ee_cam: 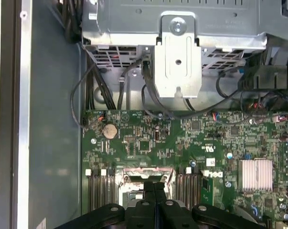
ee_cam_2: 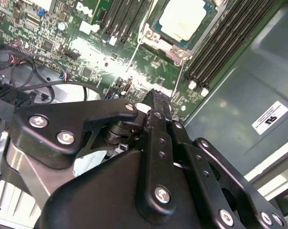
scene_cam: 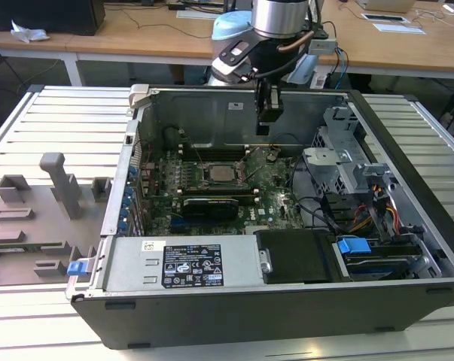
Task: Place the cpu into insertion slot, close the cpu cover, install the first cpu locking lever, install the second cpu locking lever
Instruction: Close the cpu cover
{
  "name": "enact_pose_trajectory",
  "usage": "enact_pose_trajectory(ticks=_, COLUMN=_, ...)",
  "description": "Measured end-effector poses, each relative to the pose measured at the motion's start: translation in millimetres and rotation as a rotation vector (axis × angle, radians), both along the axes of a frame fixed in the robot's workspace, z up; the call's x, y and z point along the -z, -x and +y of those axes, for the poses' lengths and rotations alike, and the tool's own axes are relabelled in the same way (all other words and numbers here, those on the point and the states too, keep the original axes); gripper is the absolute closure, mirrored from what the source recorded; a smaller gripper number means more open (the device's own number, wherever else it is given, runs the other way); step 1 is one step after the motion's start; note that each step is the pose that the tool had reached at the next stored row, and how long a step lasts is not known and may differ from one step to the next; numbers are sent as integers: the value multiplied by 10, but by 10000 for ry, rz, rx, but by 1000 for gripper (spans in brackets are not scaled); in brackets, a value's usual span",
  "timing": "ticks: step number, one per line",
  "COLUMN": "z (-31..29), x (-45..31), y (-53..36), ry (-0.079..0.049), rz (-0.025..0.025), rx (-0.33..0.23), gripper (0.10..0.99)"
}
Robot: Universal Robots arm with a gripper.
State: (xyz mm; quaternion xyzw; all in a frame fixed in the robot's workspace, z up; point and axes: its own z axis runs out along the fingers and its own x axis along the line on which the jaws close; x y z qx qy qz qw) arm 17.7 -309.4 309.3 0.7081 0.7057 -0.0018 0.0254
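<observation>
Firstly, grey fixture plate [scene_cam: 46,203]: far to the exterior view's left of the insertion slot [scene_cam: 220,183], outside the computer case [scene_cam: 287,316]; it has no part in this step.
Memory slots [ee_cam_2: 225,43]: long black rows just beside the insertion slot; the tip should keep off them.
Cpu [ee_cam_2: 184,19]: lies flat inside the insertion slot, pale top up.
Cpu cover [ee_cam_2: 157,42]: silver frame around the cpu, seemingly lowered onto the insertion slot.
Locking levers [ee_cam_2: 136,52]: thin wire rods along two sides of the insertion slot. I cannot tell whether either is hooked. They look free, so I judge the lever work to be the step in hand.
Gripper [scene_cam: 263,129]: hangs above the insertion slot, a little to the exterior view's right of it, touching nothing. In the first wrist view the fingers [ee_cam: 148,191] are pressed together and carry nothing.
Doing it well: closed tips make a narrow pusher. Bear on a rod's free end, press it down and sideways under its catch, and stay off the cpu top.
Drive cage [scene_cam: 347,162]: to the exterior view's right of the insertion slot, with cables near; a snag risk on a wide swing.
</observation>
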Motion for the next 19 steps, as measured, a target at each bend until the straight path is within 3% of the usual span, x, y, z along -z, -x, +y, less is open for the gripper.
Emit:
enact_pose_trajectory(ticks=10, z=0, x=-1, y=-195, ry=1, rz=19, rx=-1, gripper=980)
enact_pose_trajectory(ticks=19, z=0, x=-1, y=-470, ry=2, rz=56, rx=-1, gripper=980)
